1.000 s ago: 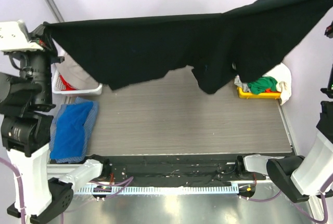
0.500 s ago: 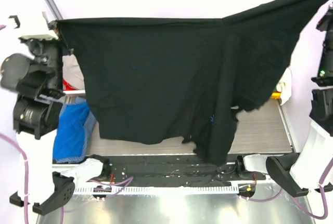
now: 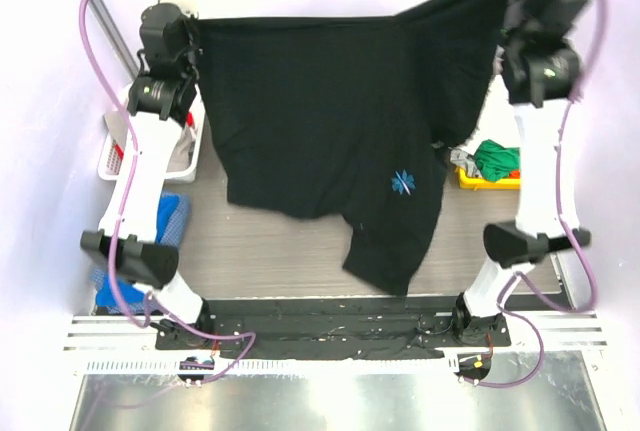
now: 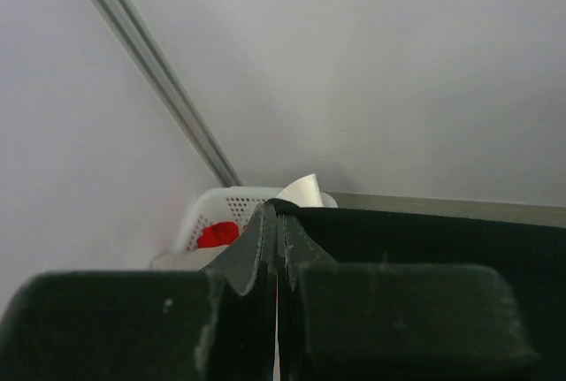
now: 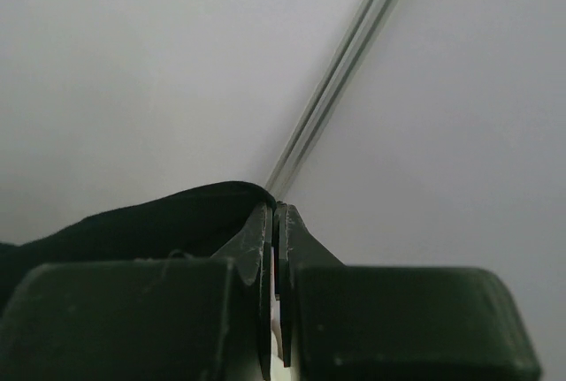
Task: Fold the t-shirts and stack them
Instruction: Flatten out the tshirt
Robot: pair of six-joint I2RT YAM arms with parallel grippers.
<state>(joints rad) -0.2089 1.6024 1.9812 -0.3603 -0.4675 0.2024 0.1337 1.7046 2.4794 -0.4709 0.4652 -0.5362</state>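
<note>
The left gripper (image 4: 276, 216) and right gripper (image 5: 274, 215) are each clamping tight on a top corner of the black t-shirt (image 3: 320, 121), which is hanging spread above the table (image 3: 280, 246). No fold is showing yet. A green t-shirt (image 3: 497, 159) is waiting at the right, so most work is remaining.

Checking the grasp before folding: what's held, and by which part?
The black t-shirt, by its top edge: left end effector pinches the left corner, right end effector the right corner.
</note>
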